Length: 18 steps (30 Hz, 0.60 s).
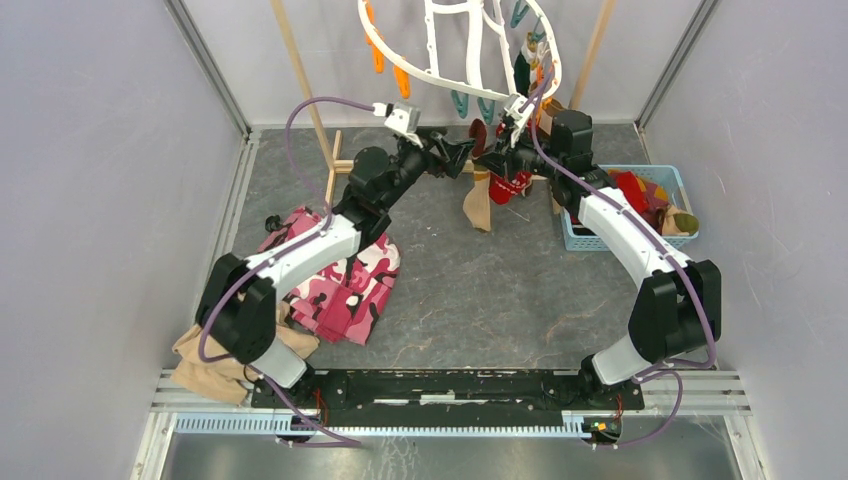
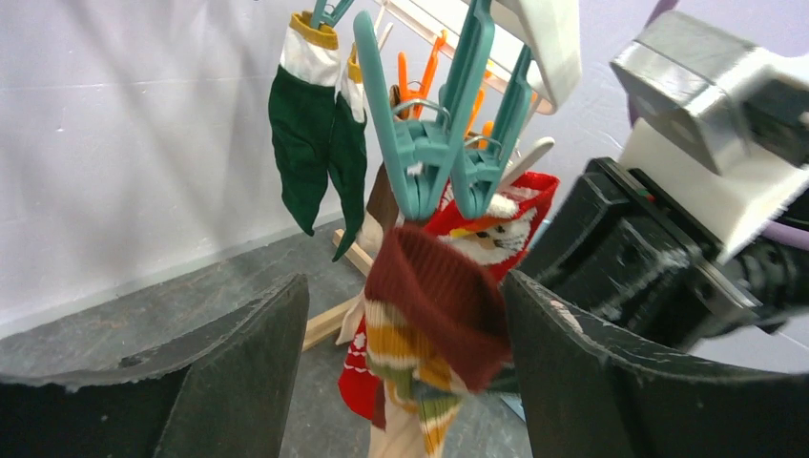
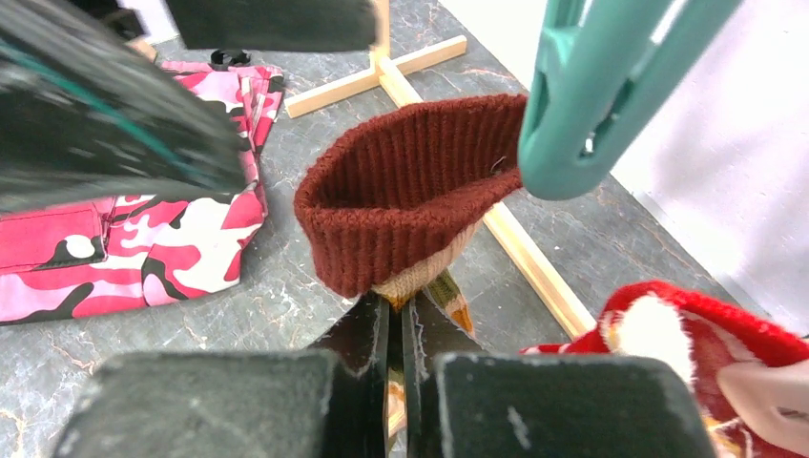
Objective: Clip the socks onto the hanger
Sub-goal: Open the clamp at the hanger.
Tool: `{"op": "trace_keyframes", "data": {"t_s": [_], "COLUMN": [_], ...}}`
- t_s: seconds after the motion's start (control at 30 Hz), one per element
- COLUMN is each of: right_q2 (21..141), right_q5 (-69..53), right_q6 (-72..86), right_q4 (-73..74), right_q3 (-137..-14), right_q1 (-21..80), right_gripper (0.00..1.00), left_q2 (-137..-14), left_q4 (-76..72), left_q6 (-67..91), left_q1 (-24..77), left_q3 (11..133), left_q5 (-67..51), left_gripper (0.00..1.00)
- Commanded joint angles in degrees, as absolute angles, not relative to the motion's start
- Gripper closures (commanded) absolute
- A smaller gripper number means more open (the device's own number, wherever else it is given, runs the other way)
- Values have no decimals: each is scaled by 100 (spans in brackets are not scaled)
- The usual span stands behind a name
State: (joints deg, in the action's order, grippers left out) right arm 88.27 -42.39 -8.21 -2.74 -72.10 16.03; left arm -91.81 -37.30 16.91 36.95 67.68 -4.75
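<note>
The white hanger (image 1: 440,62) hangs at the back with teal clips (image 2: 429,143) and orange ones. A tan-striped sock with a maroon cuff (image 3: 401,200) hangs under a teal clip (image 3: 591,105). That clip's lower end meets the cuff's rim, but I cannot tell whether it bites. My right gripper (image 3: 396,303) is shut on this sock just below the cuff. My left gripper (image 2: 403,281) is open, its fingers (image 2: 238,372) standing wide on both sides of the sock (image 2: 434,305) without touching it. A red sock with white pattern (image 2: 496,224) hangs behind. Two dark green socks (image 2: 305,134) are clipped further right.
A blue basket (image 1: 590,240) with more socks stands at the right. A pink camouflage cloth (image 1: 340,275) lies under the left arm, and a tan cloth (image 1: 210,365) by its base. The wooden rack's poles (image 1: 300,70) and floor bars (image 3: 515,248) stand under the hanger.
</note>
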Motion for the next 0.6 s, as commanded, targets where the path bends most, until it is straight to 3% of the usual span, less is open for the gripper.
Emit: {"op": "trace_keyframes", "data": {"t_s": [0.0,0.27,0.57], "right_q2": [8692,8623,8586], "right_q5": [-4422,-4624,-4760], "right_q6": [-961,-960,-731], "right_q4": [-488,-555,-792], "right_q3": [-7221,-7072,-6961], "right_q1": [1512,1442,1436], "right_gripper": [100,100,100], "left_q2": [-8368,-7585,-8077], "left_q4": [-4028,-4011,-3340], "left_q6": [2241,2965,2206], "left_q1": [3652,3834,4228], "left_q3": [6277,5806,6621], "left_q5": [-677,-970,-109], "left_gripper": [17,18,20]}}
